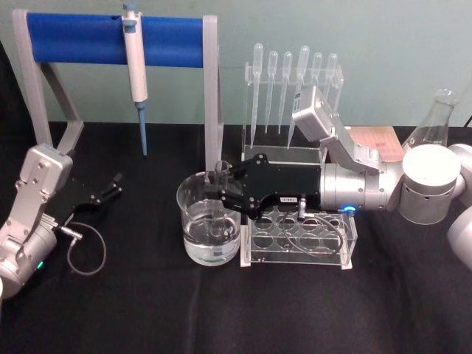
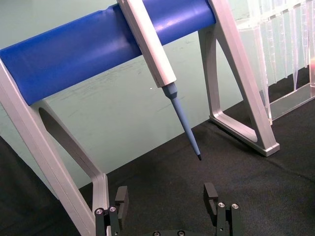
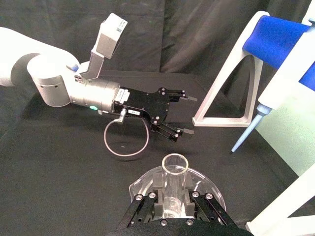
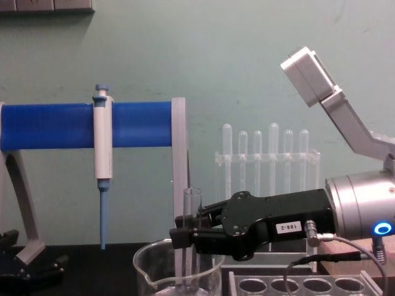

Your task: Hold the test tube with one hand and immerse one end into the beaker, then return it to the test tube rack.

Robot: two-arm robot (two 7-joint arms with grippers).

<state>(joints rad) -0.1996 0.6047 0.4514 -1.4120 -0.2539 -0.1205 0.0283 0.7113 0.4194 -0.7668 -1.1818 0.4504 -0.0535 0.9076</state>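
A: Where is the test tube (image 1: pixel 220 175)?

B: Upright inside the beaker (image 1: pixel 186 221). Its open rim stands above the beaker's rim and its round end is down in the water, as far as the head view lets me judge. This looks like the immersion step itself.

A: What holds it?

B: The right gripper (image 1: pixel 220 193), pinching the tube from both sides near its upper part. Gripping high puts the black fingers just above the glass rim and out of the water. The tube also hangs straight, so it misses the walls.

A: And why is the beaker there?

B: It sits on the desk (image 1: pixel 147 310) just beside the test tube rack (image 1: pixel 349 249), on the rack's left. The arm reaches across the rack's holes, so the way back should be short: lift clear, shift right, lower into a hole.

A: The other arm?

B: The left gripper (image 1: pixel 110 186) lies idle well off to the left, fingers spread and holding nothing. It is near the blue stand (image 1: pixel 74 38) where the pipettor (image 1: pixel 135 66) hangs. The plastic pipettes (image 1: pixel 295 66) stand behind the rack, out of the path.
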